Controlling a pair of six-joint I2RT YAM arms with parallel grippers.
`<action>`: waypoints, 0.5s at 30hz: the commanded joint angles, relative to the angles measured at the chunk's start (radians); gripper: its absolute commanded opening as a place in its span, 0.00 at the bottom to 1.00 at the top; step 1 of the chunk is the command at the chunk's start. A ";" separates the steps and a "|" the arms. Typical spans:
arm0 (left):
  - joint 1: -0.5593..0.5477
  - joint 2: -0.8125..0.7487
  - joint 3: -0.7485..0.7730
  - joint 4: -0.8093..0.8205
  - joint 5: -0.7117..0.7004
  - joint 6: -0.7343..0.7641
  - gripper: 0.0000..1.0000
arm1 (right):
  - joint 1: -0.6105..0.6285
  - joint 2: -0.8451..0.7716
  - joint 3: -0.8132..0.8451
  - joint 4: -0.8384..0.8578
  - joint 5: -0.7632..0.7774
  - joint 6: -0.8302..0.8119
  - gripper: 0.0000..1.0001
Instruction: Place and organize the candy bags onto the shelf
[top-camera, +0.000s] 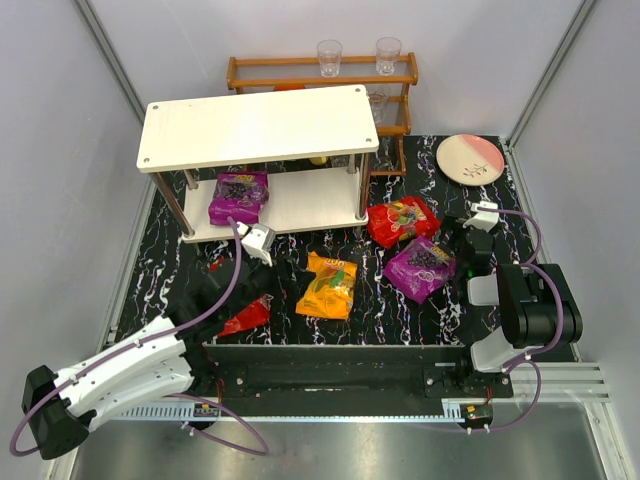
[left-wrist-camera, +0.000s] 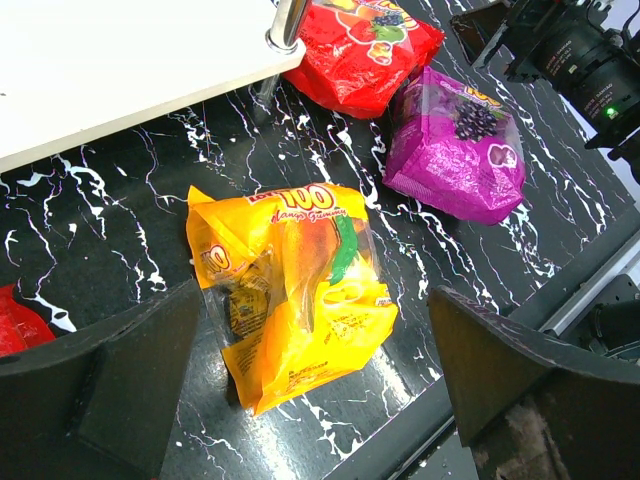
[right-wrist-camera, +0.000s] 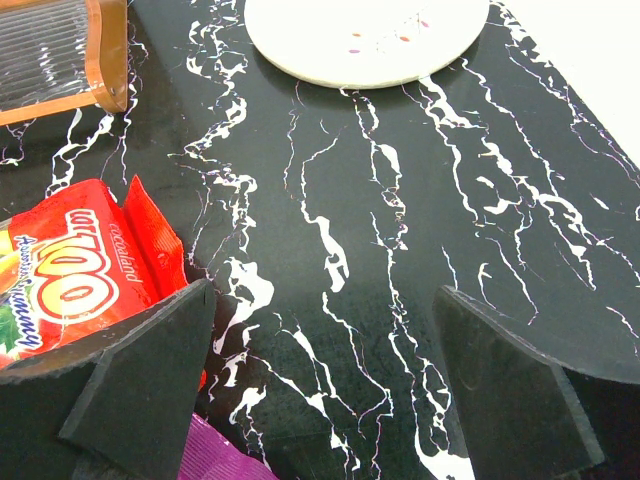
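Note:
The white shelf (top-camera: 257, 125) stands at the back left, with a purple candy bag (top-camera: 238, 197) lying on its lower board. On the black marbled table lie an orange bag (top-camera: 328, 285), a red bag (top-camera: 402, 220), a second purple bag (top-camera: 421, 267) and another red bag (top-camera: 247, 317) beside the left arm. My left gripper (left-wrist-camera: 315, 370) is open just short of the orange bag (left-wrist-camera: 295, 290), with nothing between its fingers. My right gripper (right-wrist-camera: 325, 370) is open over bare table, to the right of the red bag (right-wrist-camera: 75, 275) and the purple bag (right-wrist-camera: 215, 460).
A brown wooden rack (top-camera: 322, 72) with clear glasses stands behind the shelf. A pink and white plate (top-camera: 469, 158) lies at the back right. A black rail (top-camera: 330, 352) runs along the table's near edge. Grey walls close in both sides.

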 joint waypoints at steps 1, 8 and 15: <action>0.000 -0.014 0.002 0.015 -0.007 -0.004 0.99 | 0.000 0.002 0.024 0.043 -0.010 -0.014 1.00; 0.000 -0.033 0.004 -0.007 -0.017 -0.013 0.99 | 0.000 0.000 0.024 0.043 -0.010 -0.014 1.00; 0.000 -0.139 0.016 -0.146 -0.102 -0.066 0.99 | 0.000 0.000 0.024 0.042 -0.010 -0.014 1.00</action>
